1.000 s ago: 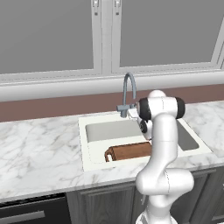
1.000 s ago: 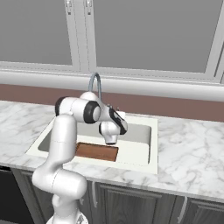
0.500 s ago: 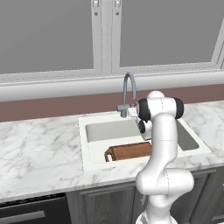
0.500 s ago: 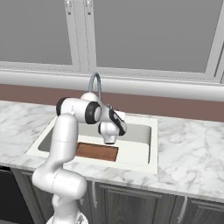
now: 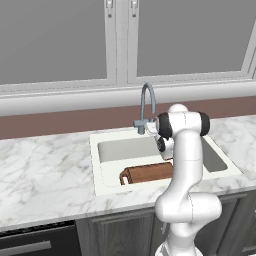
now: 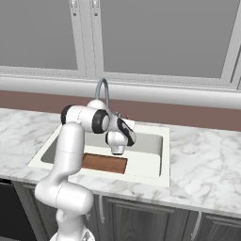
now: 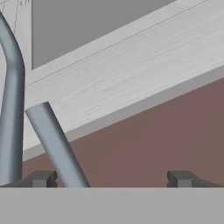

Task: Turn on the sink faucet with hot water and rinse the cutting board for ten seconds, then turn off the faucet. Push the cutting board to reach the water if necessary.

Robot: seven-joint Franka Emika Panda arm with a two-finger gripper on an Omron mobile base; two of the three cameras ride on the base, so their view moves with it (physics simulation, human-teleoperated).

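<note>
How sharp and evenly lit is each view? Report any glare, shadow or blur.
Left base view: flat, even light, no glare, sink interior only faintly shaded. Right base view: same, board crisp. Hand view: faucet and lever close, edges slightly soft; the wall looks smooth.

The faucet [image 5: 146, 107] stands at the sink's [image 5: 100, 167] 12 o'clock rim, below the window [image 5: 120, 40]. The board [image 5: 147, 173] lies in the basin toward 6 o'clock (handle end at 9 o'clock). Counter [image 5: 45, 170] spreads at 3 and 9 o'clock.
</note>
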